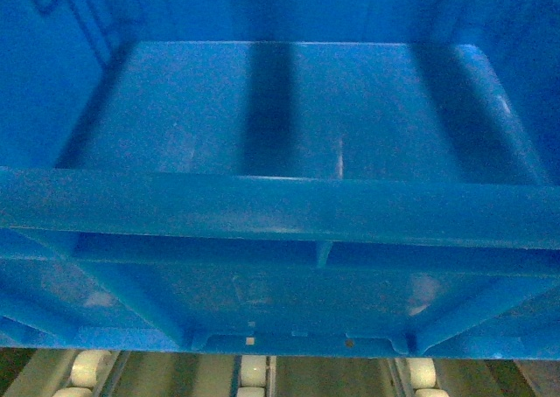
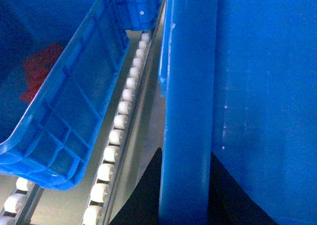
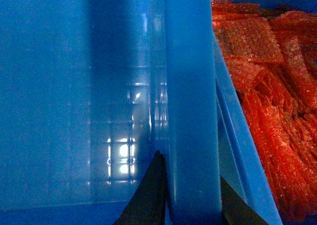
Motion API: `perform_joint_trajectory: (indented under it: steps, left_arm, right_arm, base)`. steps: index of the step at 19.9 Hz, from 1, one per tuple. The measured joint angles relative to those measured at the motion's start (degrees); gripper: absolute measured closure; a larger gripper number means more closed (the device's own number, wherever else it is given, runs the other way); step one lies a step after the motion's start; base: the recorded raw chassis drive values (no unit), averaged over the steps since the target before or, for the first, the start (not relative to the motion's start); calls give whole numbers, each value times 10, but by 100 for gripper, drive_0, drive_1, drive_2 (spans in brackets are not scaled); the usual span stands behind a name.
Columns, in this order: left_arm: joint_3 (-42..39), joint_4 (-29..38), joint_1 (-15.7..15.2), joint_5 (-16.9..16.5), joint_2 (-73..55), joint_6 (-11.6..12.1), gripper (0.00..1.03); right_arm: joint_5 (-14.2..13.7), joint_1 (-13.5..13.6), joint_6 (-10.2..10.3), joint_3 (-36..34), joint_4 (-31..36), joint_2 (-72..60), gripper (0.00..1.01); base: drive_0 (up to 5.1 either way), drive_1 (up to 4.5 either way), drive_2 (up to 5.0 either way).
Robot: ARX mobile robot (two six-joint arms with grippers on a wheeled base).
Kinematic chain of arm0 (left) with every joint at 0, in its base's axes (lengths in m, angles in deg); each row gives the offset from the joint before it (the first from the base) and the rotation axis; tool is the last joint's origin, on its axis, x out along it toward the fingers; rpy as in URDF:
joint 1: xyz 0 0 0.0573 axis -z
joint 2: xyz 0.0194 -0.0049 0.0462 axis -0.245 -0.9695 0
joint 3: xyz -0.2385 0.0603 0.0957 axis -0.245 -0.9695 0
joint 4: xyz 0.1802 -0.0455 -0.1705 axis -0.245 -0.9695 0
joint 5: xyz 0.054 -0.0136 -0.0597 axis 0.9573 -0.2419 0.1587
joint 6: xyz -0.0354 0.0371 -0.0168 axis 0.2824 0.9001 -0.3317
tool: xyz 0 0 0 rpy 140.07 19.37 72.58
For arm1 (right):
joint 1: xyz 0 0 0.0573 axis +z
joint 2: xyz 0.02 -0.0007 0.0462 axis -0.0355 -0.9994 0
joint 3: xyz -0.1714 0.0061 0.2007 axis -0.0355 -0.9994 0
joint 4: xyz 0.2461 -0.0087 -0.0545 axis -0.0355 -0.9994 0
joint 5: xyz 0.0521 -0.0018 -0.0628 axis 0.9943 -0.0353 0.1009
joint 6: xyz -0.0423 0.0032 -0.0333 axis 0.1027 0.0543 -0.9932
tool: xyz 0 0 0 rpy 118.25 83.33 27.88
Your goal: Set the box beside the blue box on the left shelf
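Note:
The box (image 1: pixel 280 206), a bright blue open-top crate, fills the head view, showing its thick near rim, ribbed outer wall and smooth floor. My left gripper (image 2: pixel 185 185) is shut on the box's left side rim (image 2: pixel 190 86), one dark finger (image 2: pixel 143 200) on each side. My right gripper (image 3: pixel 192 185) is shut on the right side rim (image 3: pixel 190 86) in the same way. The blue box (image 2: pixel 64 116) on the shelf lies left of the held box, across a gap with a roller track. Neither gripper shows in the head view.
White rollers (image 2: pixel 116 131) in metal rails run along the shelf between the two crates, and more rollers (image 1: pixel 254 371) show under the box's near wall. Another blue crate's rim (image 3: pixel 242 155), with red-orange bubble-wrap bags (image 3: pixel 277 111) inside, lies close against the right side.

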Motion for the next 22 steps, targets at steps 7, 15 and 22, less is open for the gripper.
perform_joint_trajectory:
  steps: [7,15,22]
  left_arm:
    - [0,0,0,0,0,0,90]
    - [0,0,0,0,0,0,90]
    - [0,0,0,0,0,0,90]
  right_arm:
    - [0,0,0,0,0,0,90]
    - [0,0,0,0,0,0,90]
    - [0,0,0,0,0,0,90]
  base:
    - [0,0,0]
    - [0,0,0]
    - [0,0,0]
